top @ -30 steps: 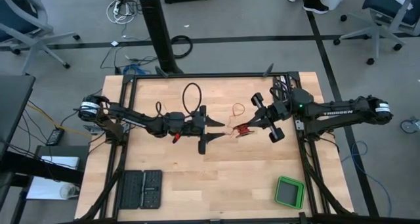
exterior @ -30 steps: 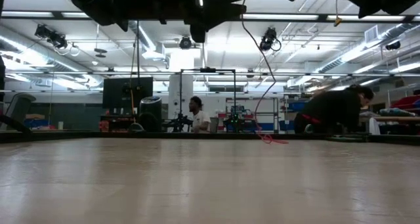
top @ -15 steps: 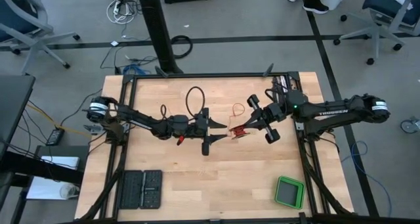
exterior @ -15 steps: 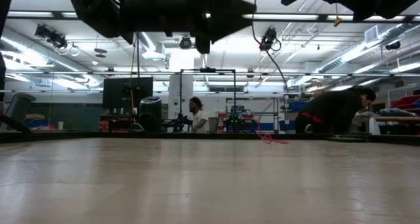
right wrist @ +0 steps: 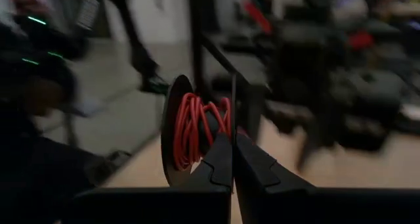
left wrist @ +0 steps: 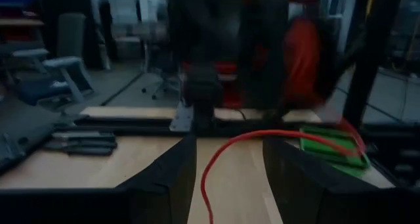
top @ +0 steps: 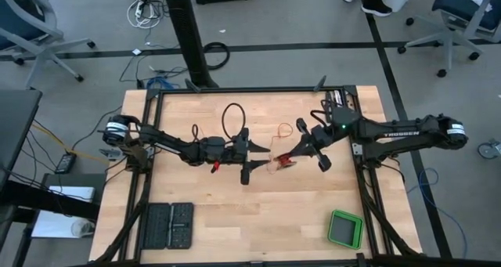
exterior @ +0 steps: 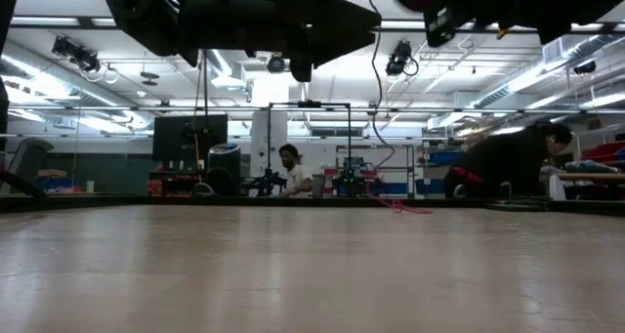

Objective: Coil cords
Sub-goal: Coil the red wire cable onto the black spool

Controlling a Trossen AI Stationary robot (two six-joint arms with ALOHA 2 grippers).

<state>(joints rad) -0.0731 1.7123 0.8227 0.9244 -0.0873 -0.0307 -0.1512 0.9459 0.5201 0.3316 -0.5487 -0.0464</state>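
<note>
A thin red-orange cord is partly wound on a small dark spool (right wrist: 191,129). A loose loop of the cord (top: 282,131) lies on the wooden table just beyond the grippers, and a strand (exterior: 400,207) shows on the far tabletop in the low view. My right gripper (top: 286,160) is shut on the spool above the table's middle. My left gripper (top: 264,156) faces it from the left, open. The cord (left wrist: 209,171) runs through the gap between its fingers; I cannot tell whether it touches them. My right gripper pinches the spool between its two fingertips (right wrist: 220,161), at the thin dark flange (right wrist: 233,109) beside the red windings. The fingers come roughly level from the table's right. The spool is lifted clear of the table, and cord trails down from it.
A black ribbed case (top: 171,226) lies near the front left edge and a green box (top: 344,229) at the front right. A black cable loop (top: 229,114) hangs off the left arm. A dark frame runs around the table. People are in the room behind.
My right gripper has moved down toward the table, turning as it went and carrying the spool with it. My left gripper has shifted slightly down. The two grippers now stand nearly tip to tip.
</note>
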